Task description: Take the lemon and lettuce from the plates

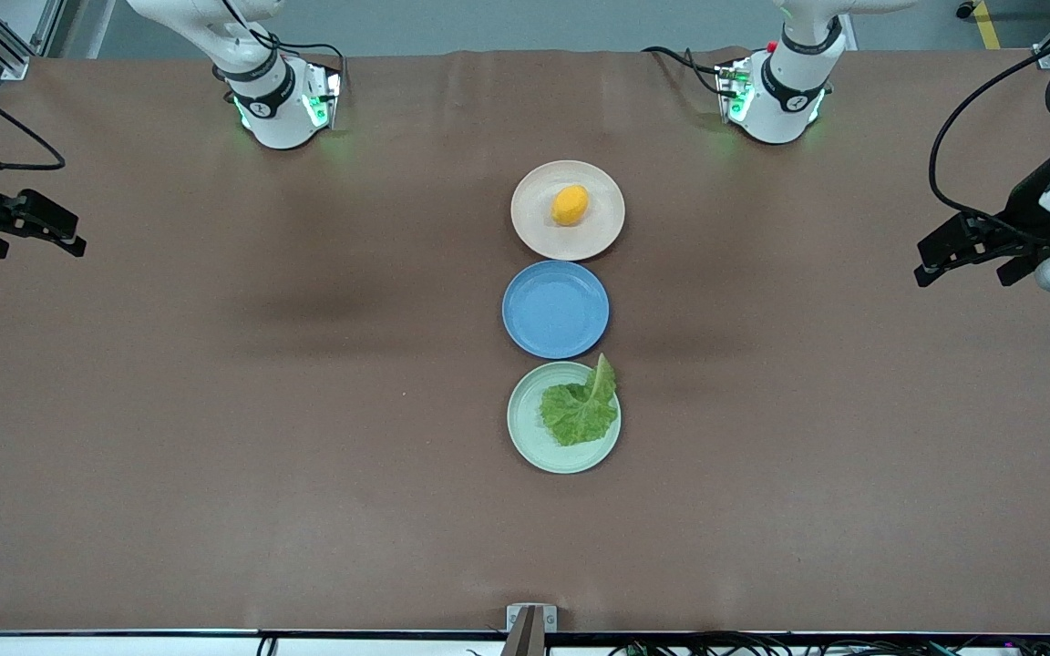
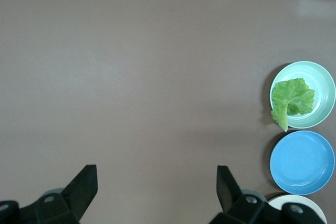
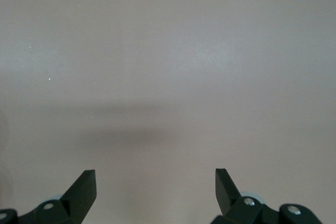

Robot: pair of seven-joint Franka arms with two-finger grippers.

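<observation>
An orange-yellow lemon (image 1: 570,204) lies on the beige plate (image 1: 534,221), the plate of the row farthest from the front camera. A crinkled green lettuce leaf (image 1: 578,412) (image 2: 292,98) rests on the mint plate (image 1: 528,430) (image 2: 321,83), the nearest one, its pale stem poking over the rim. My left gripper (image 1: 962,271) (image 2: 156,182) hovers open and empty over bare table at the left arm's end. My right gripper (image 1: 40,248) (image 3: 155,184) hangs open and empty over the right arm's end. Both are well apart from the plates.
A blue plate (image 1: 555,309) (image 2: 302,162) with nothing on it sits between the two task plates. A brown cloth (image 1: 306,410) covers the whole table. Both arm bases stand along the table edge farthest from the front camera. A small bracket (image 1: 530,620) is at the nearest edge.
</observation>
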